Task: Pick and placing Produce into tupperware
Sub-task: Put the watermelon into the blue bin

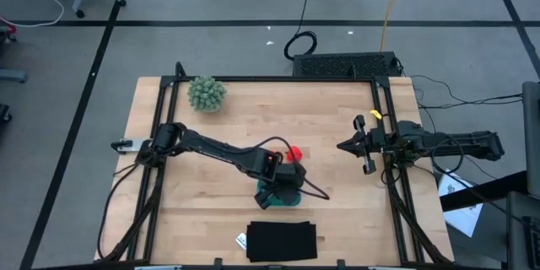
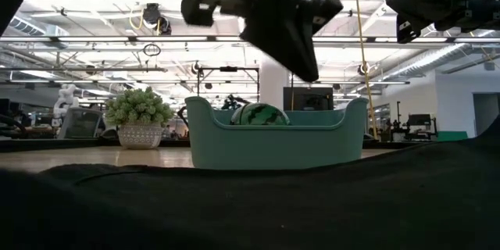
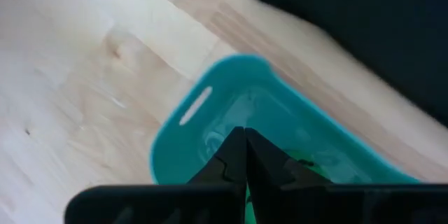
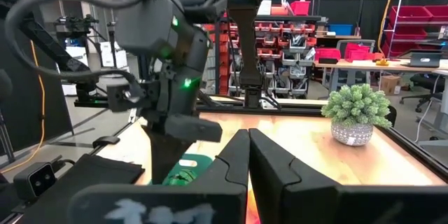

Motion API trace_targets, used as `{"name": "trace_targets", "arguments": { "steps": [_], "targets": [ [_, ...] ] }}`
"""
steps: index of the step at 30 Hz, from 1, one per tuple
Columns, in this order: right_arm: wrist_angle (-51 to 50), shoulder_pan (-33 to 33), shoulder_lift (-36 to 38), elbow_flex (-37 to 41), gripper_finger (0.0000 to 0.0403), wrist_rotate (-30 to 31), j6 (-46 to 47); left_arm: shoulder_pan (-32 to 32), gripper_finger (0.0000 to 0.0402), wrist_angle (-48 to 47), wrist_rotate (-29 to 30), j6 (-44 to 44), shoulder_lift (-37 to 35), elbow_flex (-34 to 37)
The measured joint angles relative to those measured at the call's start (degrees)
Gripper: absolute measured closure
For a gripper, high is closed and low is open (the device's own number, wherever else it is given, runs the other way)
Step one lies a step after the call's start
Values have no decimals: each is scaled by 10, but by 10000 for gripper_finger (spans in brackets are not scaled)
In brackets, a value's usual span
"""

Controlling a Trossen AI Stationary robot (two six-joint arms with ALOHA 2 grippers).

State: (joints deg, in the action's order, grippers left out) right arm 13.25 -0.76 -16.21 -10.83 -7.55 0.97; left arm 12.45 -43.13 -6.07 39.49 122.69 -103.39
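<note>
The teal tupperware (image 2: 273, 142) stands on the wooden table near its front middle, mostly under my left arm in the high view (image 1: 288, 203). A dark green striped produce piece (image 2: 260, 114) lies inside it; in the left wrist view only a green patch (image 3: 308, 164) of it shows. A red produce piece (image 1: 294, 153) rests on the table just beyond the tupperware. My left gripper (image 2: 307, 69) hangs shut above the tupperware's opening, pointing steeply down (image 3: 245, 138), holding nothing. My right gripper (image 1: 343, 146) waits shut at the table's right side (image 4: 248, 140).
A pale-green fuzzy plant in a pot (image 1: 207, 94) stands at the far left corner. A black flat rectangle (image 1: 283, 241) lies at the near edge, just in front of the tupperware. Bare wood stretches across the table's middle and right.
</note>
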Motion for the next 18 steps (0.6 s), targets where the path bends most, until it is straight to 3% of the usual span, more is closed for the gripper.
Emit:
{"name": "trace_targets", "arguments": {
  "steps": [18],
  "targets": [
    [0, 0, 0, 0, 403, 0, -1, 0, 401, -29, 17, -37, 0, 40]
  ]
}}
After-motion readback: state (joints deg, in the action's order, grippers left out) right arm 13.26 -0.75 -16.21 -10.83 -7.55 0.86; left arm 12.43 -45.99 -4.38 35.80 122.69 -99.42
